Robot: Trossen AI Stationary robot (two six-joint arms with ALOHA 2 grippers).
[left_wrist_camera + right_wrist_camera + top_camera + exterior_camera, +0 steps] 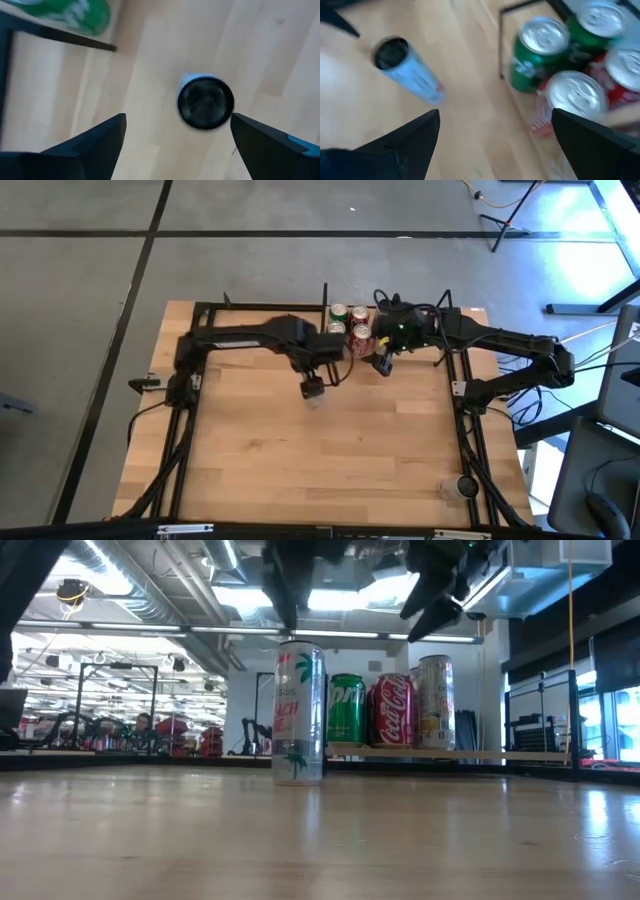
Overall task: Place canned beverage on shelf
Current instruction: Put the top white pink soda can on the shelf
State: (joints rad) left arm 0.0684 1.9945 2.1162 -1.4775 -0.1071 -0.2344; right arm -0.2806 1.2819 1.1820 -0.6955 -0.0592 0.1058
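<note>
A tall pale can with a black top (pixel 298 712) stands upright on its base on the wooden tabletop, also shown in the left wrist view (pixel 205 101) and the right wrist view (pixel 407 70). My left gripper (pixel 177 117) hangs open above it without touching it, one finger to either side of its top. The shelf (pixel 480 753) at the table's far edge carries a green can (pixel 347 708), a red can (pixel 392 710) and a pale can (pixel 435 700), all upright. My right gripper (pixel 496 114) is open and empty above the shelf's near side (pixel 383 363).
The shelf's thin black rods (pixel 325 292) stand beside the cans. Black frame rails (pixel 185 430) run along the table's left and right sides. A small round object (pixel 462 487) lies near the table's near right corner.
</note>
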